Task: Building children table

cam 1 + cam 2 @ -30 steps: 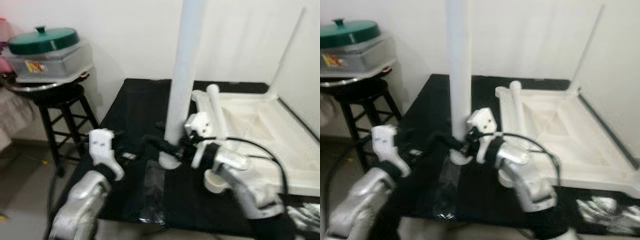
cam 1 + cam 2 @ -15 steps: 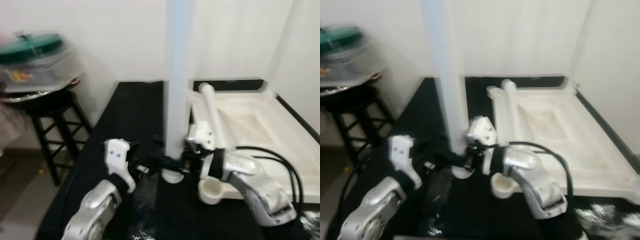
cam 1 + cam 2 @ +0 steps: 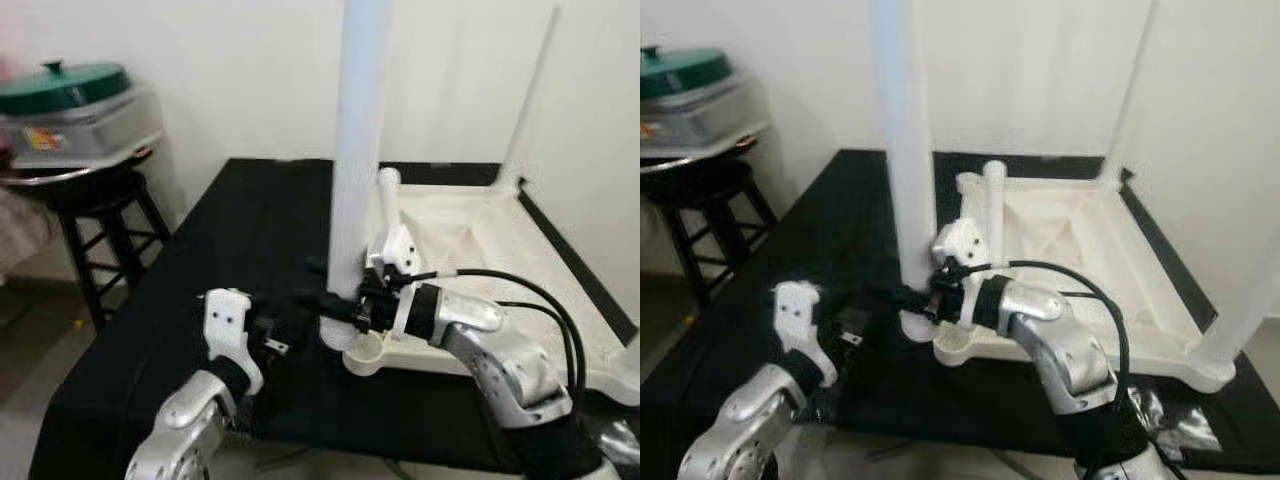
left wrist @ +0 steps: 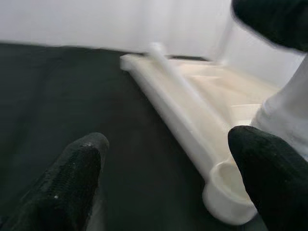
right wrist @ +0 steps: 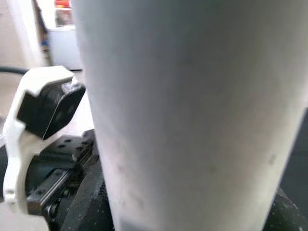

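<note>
Black cloth covers the work surface, with a stool carrying a green-lidded container off to the robot's left. On the cloth lies the upturned white tabletop, 2 legs already standing at its right corners and another lying loose along its left edge. The right gripper is clamped low on a fourth leg, holding it upright with its foot just beside the empty corner socket. The left gripper sits close to the leg's base; in the left wrist view its fingers stand apart with nothing between them.

My judgement is that the leg has yet to go into the socket. Because the grip is so low on a tall leg, the top could swing and tilt the foot, so it jams on the socket rim or skids off. Pushing down off-centre might also shove the tabletop across the cloth
</note>
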{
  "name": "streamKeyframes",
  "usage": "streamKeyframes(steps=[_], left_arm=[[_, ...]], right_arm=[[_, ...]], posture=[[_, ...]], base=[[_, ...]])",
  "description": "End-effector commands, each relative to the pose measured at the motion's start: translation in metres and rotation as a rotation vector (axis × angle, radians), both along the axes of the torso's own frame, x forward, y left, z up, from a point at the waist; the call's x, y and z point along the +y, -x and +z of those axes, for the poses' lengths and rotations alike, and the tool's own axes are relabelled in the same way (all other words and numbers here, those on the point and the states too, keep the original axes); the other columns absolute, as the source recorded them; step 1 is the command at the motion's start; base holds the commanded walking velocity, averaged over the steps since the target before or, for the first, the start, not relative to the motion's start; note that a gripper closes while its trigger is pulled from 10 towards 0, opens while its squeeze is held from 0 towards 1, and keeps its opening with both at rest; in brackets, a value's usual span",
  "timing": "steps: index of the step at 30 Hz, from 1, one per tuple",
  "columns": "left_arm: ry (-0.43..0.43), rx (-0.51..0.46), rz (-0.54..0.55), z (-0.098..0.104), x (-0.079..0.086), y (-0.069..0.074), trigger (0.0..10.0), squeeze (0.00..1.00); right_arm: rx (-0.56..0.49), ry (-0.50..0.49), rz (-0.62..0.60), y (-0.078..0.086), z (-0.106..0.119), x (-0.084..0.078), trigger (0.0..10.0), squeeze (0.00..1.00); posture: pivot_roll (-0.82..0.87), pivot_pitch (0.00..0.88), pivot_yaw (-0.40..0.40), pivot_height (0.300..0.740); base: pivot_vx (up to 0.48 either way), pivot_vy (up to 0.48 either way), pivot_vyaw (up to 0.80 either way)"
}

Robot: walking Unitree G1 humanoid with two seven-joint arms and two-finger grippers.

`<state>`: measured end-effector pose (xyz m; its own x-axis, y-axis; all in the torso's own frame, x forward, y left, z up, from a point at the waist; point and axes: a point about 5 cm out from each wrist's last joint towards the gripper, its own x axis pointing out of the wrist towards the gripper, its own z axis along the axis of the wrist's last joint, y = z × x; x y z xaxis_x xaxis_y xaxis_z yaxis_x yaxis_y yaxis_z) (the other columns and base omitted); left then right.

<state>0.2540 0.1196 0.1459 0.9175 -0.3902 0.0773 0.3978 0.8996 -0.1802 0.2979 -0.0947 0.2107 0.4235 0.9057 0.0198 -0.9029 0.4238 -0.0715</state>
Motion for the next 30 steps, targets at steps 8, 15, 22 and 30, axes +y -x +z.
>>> streamKeyframes(steps=[8, 15, 22, 30], left_arm=[[-0.043, 0.000, 0.045, 0.000, 0.009, 0.004, 10.0, 0.00], [-0.093, -0.016, -0.003, 0.002, 0.006, 0.014, 10.0, 0.00], [-0.074, 0.001, -0.030, 0.003, 0.004, 0.021, 10.0, 0.00], [-0.064, 0.024, 0.002, 0.003, 0.008, 0.018, 10.0, 0.00]], right_arm=[[-0.038, -0.016, -0.057, -0.034, 0.023, -0.004, 10.0, 0.00], [-0.094, 0.009, 0.142, -0.025, 0.039, -0.006, 10.0, 0.00], [-0.078, 0.034, 0.292, -0.013, 0.039, -0.008, 10.0, 0.00], [-0.065, -0.011, 0.298, -0.011, 0.036, 0.003, 10.0, 0.00]], posture=[[0.00, 0.116, -0.007, 0.740], [0.01, 0.166, -0.008, 0.740], [0.01, 0.197, 0.001, 0.740], [0.01, 0.208, 0.009, 0.740]], base=[[0.000, 0.000, 0.40], [0.000, -0.156, 0.00], [0.000, -0.469, 0.00], [0.000, -0.156, 0.00]])
